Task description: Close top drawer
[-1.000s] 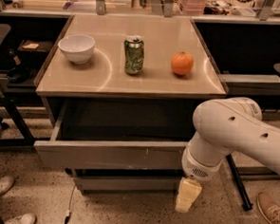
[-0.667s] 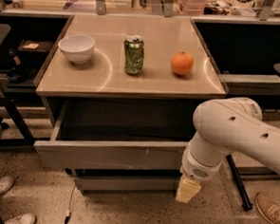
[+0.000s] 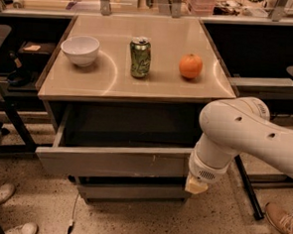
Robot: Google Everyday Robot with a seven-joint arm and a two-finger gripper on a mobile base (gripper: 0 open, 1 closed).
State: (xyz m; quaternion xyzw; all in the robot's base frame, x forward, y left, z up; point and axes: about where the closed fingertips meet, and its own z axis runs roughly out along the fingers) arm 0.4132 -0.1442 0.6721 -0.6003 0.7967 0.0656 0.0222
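One pincer (image 3: 196,185) hangs low at the end of the white arm (image 3: 245,132), right by the right end of the top drawer (image 3: 109,161). Only a small tan bit of it shows, so I cannot tell if it is apart or together. The top drawer sticks out, open, just under the counter (image 3: 158,87). On the counter sit a white bowl (image 3: 80,50), a green can (image 3: 140,57) and an orange (image 3: 190,66) in a row.
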